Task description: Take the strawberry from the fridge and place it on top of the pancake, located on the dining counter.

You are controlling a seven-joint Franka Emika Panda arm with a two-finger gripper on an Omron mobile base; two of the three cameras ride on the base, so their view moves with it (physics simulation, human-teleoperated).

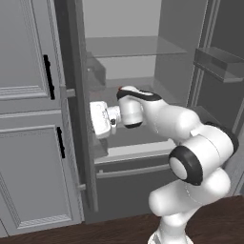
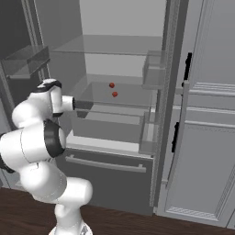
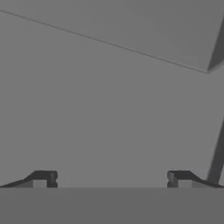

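Note:
The fridge point(image 2: 105, 163) stands open, showing its pale inside and glass shelves. A small red strawberry point(image 2: 114, 94) lies on the middle glass shelf, with a second red spot just above it that may be its reflection. My gripper point(image 2: 87, 105) reaches into the fridge at that shelf's height, left of the strawberry and apart from it. From the left base view the white hand point(image 1: 97, 120) sits beside the left door's edge. The hand view has the fingertips point(image 3: 43, 177) wide apart, open and empty, facing a plain grey inner wall. The pancake and the dining counter are out of view.
Both fridge doors stand open with clear door bins point(image 2: 153, 69) point(image 1: 217, 62) jutting inward. Light grey panelled cabinets with black handles point(image 1: 28, 143) point(image 2: 206, 137) flank the fridge. The bottom drawer bar point(image 1: 133, 171) lies below the arm. The floor is dark wood point(image 2: 137, 222).

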